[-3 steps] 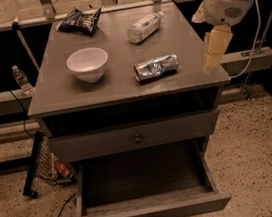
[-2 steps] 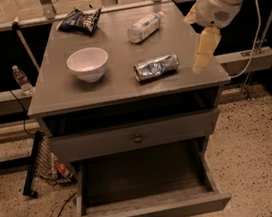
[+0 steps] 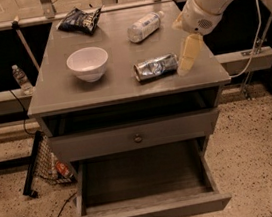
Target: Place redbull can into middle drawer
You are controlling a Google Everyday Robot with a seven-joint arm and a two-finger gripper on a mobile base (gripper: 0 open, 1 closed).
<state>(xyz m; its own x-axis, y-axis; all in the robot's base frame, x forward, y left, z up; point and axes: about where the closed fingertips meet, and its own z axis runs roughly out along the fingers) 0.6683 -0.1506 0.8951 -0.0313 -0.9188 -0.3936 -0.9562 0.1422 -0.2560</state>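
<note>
Since the can (image 3: pixel 156 67) lies sideways beside the gripper (image 3: pixel 188 56), a nudge could roll it off. Gripper spread or not: spread.

no legible txt anywhere, end effector (image 3: pixel 185 67) just beside redbull can (image 3: pixel 155 68)

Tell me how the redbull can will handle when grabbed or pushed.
The redbull can lies on its side, so a push could roll it, though its dented surface probably makes that uneven. The crumpled metal suggests thin walls that may give under a squeeze, and it is likely light. Its shine hints it could slip. The pincer hangs close beside it.
</note>
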